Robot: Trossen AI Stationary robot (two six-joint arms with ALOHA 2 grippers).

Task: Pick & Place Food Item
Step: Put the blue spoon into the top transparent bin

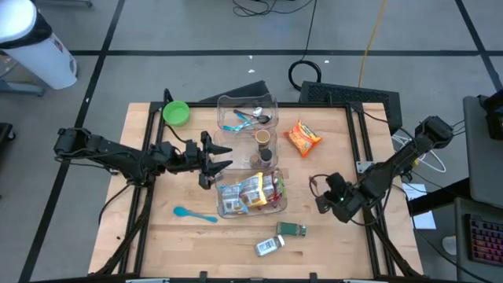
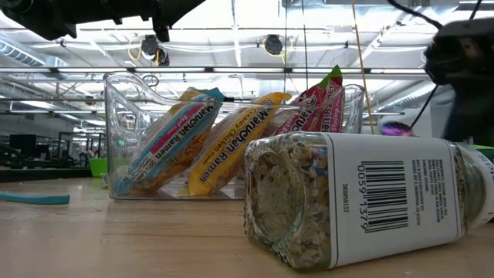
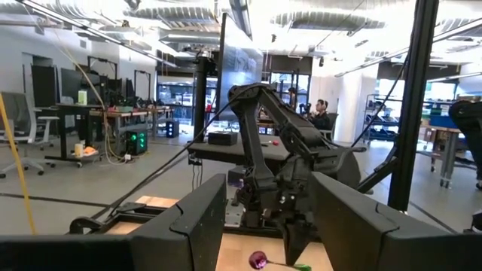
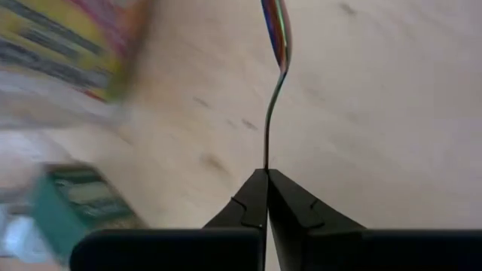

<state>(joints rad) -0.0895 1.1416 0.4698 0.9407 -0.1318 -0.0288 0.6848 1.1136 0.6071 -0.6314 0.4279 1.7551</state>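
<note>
**Spice jar up front, spoon pinched behind it**

Nearest the low camera, a clear spice jar (image 2: 363, 202) lies on its side on the wooden table (image 1: 157, 228), barcode label facing out, with a green-lidded jar (image 1: 291, 229) just beside it.

Right gripper (image 4: 266, 175): fingers pressed together on the thin handle of a metallic spoon (image 4: 276, 45), whose iridescent bowl points away from the wrist over bare wood. From above, this gripper sits right of the near clear bin (image 1: 251, 194), apart from it.

Left gripper (image 1: 218, 158): fingers spread, nothing between them, hovering high over the middle bin's left edge.

Food items: the near bin holds ramen packets (image 2: 231, 143) and a red snack pack, leaning upright against each other. An orange snack bag (image 1: 302, 137) lies flat on the table, right of the far clear bin (image 1: 247, 112), which holds utensils. Small jars (image 1: 263, 146) stand in the middle bin.

Further out, a green bowl (image 1: 176, 112) sits at the far left corner, and a blue spoon (image 1: 194, 214) lies near the front left.
</note>
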